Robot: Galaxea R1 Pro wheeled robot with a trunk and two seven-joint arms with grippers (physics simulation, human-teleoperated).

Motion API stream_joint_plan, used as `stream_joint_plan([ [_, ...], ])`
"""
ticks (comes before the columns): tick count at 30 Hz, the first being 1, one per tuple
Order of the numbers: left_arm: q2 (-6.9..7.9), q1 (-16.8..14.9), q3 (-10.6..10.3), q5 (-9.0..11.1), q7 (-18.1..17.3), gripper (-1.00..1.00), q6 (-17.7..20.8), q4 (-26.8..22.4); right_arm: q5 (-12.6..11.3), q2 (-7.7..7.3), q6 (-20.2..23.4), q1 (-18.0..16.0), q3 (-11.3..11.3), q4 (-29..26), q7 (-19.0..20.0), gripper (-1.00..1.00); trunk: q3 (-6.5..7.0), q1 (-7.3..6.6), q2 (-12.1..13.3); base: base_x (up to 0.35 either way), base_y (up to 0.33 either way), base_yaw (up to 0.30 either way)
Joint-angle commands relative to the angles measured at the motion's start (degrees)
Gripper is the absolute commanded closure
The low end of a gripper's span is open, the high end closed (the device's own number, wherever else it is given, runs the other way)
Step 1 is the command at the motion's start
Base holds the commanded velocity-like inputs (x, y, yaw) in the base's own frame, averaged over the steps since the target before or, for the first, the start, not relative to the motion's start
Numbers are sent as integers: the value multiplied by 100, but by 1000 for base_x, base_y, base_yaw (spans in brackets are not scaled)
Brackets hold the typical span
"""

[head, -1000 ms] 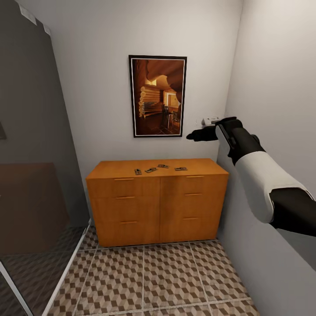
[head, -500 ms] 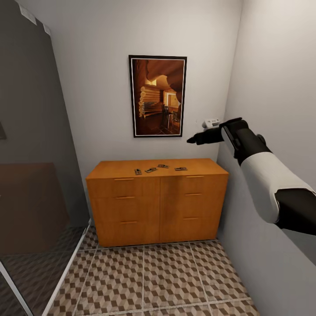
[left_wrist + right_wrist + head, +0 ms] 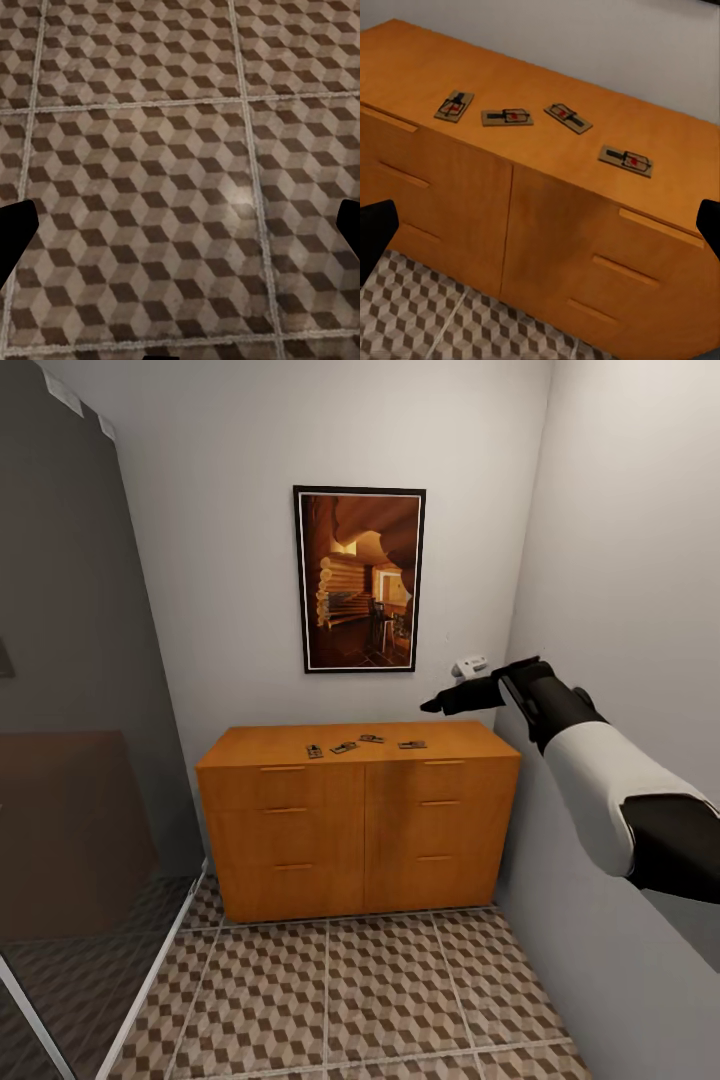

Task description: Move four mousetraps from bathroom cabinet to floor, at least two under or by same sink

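Several mousetraps lie in a loose row on top of the orange-brown cabinet (image 3: 360, 830): one at the left (image 3: 314, 750), two in the middle (image 3: 344, 746) (image 3: 371, 739), one at the right (image 3: 411, 744). The right wrist view looks down on the same traps (image 3: 454, 106) (image 3: 506, 116) (image 3: 568, 118) (image 3: 625, 160) and the cabinet (image 3: 450, 187). My right gripper (image 3: 430, 706) hovers above the cabinet's right end, clear of the traps; it is open (image 3: 540, 229) and empty. My left gripper (image 3: 180, 232) is open over the cube-patterned bathroom floor (image 3: 150, 150). The sink is out of view.
A framed picture (image 3: 360, 578) hangs on the wall above the cabinet. A dark glass partition (image 3: 70, 710) closes off the left side. The right wall (image 3: 630, 560) runs close beside my right arm. Patterned floor tiles (image 3: 330, 1000) stretch in front of the cabinet.
My right gripper has dropped a little and edged left, closer to the cabinet top. The traps and the cabinet have not moved.
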Motion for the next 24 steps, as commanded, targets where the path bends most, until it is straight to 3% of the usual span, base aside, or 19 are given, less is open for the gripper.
stream_joint_plan([
  [1,-1,-4,-4,-6,23,-100,-19,4,63,-6,-24,-2,18,33,63,-100,-7,0,-4,0,0,0],
  [9,0,-4,-5,-7,21,-100,-20,4,139,-12,-149,4,25,316,124,-100,-7,0,-4,0,0,0],
  [15,0,-4,-5,-7,21,-100,-20,4,390,-12,-164,22,27,499,130,-100,-7,0,-4,16,0,0],
  [24,0,-4,-5,-7,20,-100,-20,4,480,-12,-416,34,27,861,134,-100,-28,0,-4,116,0,0],
])
